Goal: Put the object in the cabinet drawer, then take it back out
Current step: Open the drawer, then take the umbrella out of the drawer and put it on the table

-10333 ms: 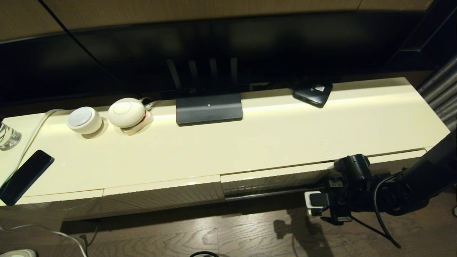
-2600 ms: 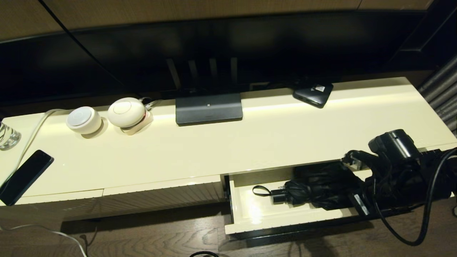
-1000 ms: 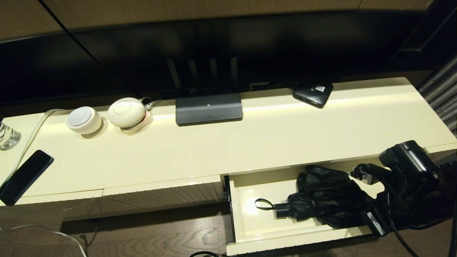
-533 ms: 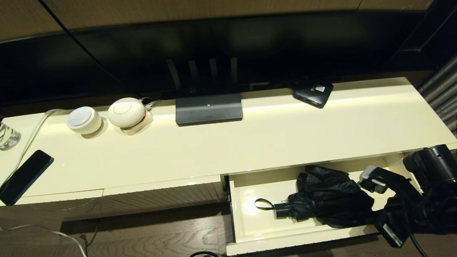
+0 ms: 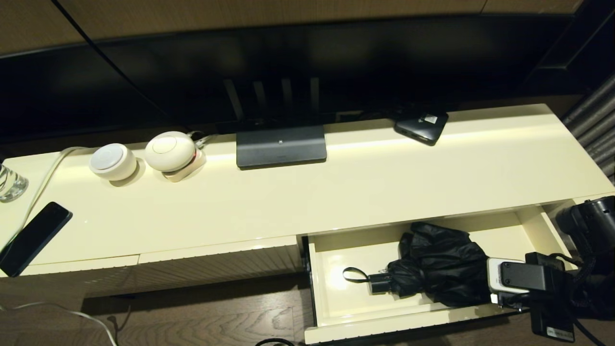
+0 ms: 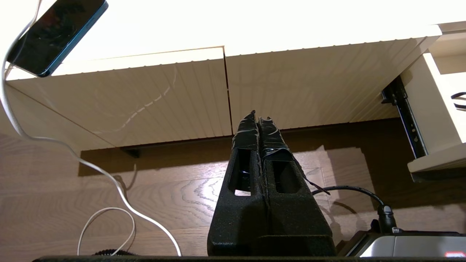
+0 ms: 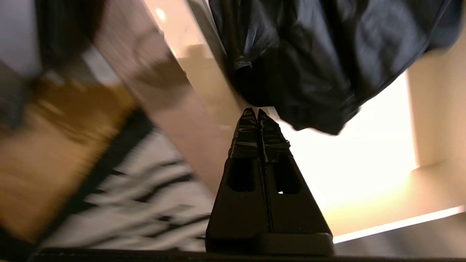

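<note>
While pulled open, drawer (image 5: 384,327) holds umbrella (image 5: 442,269) (handle leftward)

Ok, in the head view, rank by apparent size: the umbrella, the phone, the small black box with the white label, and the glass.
1. umbrella
2. phone
3. small black box, though farther from the camera, so it is close with the phone
4. glass, cut off by the frame edge, so unsure

Umbrella (image 5: 439,269) far end hidden behind right arm, phone (image 5: 32,238) cut off by edge
</note>
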`<state>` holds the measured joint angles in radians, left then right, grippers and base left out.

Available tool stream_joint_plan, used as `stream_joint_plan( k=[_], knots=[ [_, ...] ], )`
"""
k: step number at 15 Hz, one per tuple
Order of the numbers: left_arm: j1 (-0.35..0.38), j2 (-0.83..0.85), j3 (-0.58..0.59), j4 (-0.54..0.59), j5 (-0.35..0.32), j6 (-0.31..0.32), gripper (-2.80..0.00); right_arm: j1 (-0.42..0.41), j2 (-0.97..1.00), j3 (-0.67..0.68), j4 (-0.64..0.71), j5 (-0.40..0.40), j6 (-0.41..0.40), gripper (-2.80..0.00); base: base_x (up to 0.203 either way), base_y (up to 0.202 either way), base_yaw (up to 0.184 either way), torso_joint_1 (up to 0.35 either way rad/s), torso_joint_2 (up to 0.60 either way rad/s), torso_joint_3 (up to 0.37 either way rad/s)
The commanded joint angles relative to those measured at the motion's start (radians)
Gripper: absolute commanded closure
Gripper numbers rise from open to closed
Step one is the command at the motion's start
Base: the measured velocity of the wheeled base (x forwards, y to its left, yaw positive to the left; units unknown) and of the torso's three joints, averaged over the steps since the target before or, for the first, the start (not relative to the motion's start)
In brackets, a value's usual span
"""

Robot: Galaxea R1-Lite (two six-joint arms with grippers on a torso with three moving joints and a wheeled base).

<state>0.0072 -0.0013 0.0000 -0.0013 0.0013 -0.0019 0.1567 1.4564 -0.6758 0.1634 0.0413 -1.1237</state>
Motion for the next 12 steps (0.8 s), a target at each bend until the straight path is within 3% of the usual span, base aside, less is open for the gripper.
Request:
stream_joint_plan(
  k=[1, 5, 9, 12],
  knots=[
    [0.000, 0.001, 0.003, 0.000, 0.000, 0.000, 0.00, -0.005, 0.044, -0.047, -0.002, 0.000, -0.185, 0.00, 0.000, 0.000, 0.000, 0.000, 0.00, 0.000],
    [0.000, 0.001, 0.003, 0.001, 0.000, 0.000, 0.00, -0.013, 0.139, -0.139, 0.000, 0.004, -0.475, 0.00, 0.000, 0.000, 0.000, 0.000, 0.00, 0.000],
    [0.000, 0.001, 0.003, 0.000, 0.000, 0.000, 0.00, -0.012, 0.206, -0.205, 0.014, 0.002, -0.536, 0.00, 0.000, 0.000, 0.000, 0.000, 0.00, 0.000],
    [0.000, 0.001, 0.003, 0.000, 0.000, 0.000, 0.00, -0.007, 0.205, -0.268, 0.115, 0.001, -0.570, 0.00, 0.000, 0.000, 0.000, 0.000, 0.00, 0.000]
  ],
)
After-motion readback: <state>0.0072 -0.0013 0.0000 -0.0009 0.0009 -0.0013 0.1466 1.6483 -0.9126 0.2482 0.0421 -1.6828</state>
